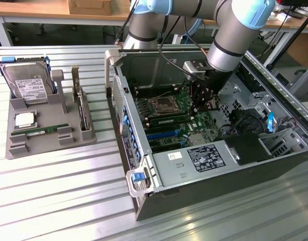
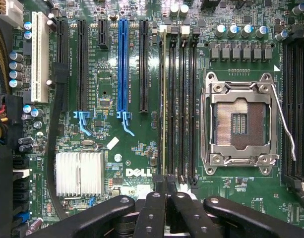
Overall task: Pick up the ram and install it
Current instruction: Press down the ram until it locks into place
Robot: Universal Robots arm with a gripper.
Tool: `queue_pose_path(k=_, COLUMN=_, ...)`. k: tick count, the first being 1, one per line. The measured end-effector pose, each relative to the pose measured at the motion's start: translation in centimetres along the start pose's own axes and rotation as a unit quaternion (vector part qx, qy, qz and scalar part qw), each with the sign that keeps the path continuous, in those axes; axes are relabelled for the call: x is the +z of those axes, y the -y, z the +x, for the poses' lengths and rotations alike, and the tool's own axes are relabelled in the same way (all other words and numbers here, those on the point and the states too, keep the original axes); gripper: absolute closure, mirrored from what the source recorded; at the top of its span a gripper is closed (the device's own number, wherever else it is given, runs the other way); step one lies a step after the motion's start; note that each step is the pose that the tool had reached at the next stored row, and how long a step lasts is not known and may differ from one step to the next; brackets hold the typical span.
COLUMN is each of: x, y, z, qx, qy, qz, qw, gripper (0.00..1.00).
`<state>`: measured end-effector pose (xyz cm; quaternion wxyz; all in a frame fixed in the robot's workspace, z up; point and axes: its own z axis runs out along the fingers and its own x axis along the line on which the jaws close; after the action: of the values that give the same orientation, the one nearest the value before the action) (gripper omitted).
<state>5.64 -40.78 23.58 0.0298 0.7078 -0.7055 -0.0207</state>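
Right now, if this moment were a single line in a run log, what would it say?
hand: shut, over memory slots | ram stick: on edge in slot beside empty processor socket | second ram stick: lying in grey tray

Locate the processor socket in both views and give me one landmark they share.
Exterior view: the processor socket sits on the motherboard inside the open case, near the picture's middle.
Wrist view: the processor socket shows as a metal frame between two banks of black memory slots.
Shared landmark: the blue expansion slot.
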Motion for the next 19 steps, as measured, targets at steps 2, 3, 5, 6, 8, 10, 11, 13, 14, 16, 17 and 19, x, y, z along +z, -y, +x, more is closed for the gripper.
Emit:
queue_pose_path(k=2, x=0.06, y=0.0, z=0.0, qx=0.0, qy=0.0, qz=0.0, qw=1.0, gripper=0.89)
queue_pose_path(k=3, x=0.08, y=0.0, z=0.0, qx=0.0, qy=0.0, qz=0.0, qw=1.0, gripper=0.89)
queue_pose_path(k=5, x=0.13, y=0.01, z=0.0, qx=0.0, qy=0.0, qz=0.0, qw=1.0, gripper=0.89)
queue_pose_path(k=6, x=0.16, y=0.01, z=0.0, qx=0.0, qy=0.0, qz=0.0, qw=1.0, gripper=0.89)
queue_pose_path(k=8, x=0.21, y=0.01, z=0.0, qx=0.0, qy=0.0, qz=0.0, qw=1.0, gripper=0.89)
queue_pose_path(k=10, x=0.24, y=0.02, z=0.0, qx=0.0, qy=0.0, qz=0.0, qw=1.0, gripper=0.89)
queue_pose_path(k=11, x=0.28, y=0.02, z=0.0, qx=0.0, qy=0.0, qz=0.0, qw=1.0, gripper=0.89)
queue_pose_path(k=13, x=0.29, y=0.02, z=0.0, qx=0.0, qy=0.0, qz=0.0, qw=1.0, gripper=0.89)
queue_pose_path(k=14, x=0.23, y=0.02, z=0.0, qx=0.0, qy=0.0002, qz=0.0, qw=1.0, gripper=0.89)
queue_pose_path(k=16, x=-0.25, y=-0.02, z=0.0, qx=0.0, qy=0.0, qz=0.0, qw=1.0, gripper=0.89)
queue_pose_path(k=17, x=-0.39, y=-0.03, z=0.0, qx=0.0, qy=0.0, qz=0.0, qw=1.0, gripper=0.89)
queue_pose_path(k=19, x=-0.84, y=-0.06, z=0.0, qx=0.0, qy=0.0, qz=0.0, qw=1.0, gripper=0.89)
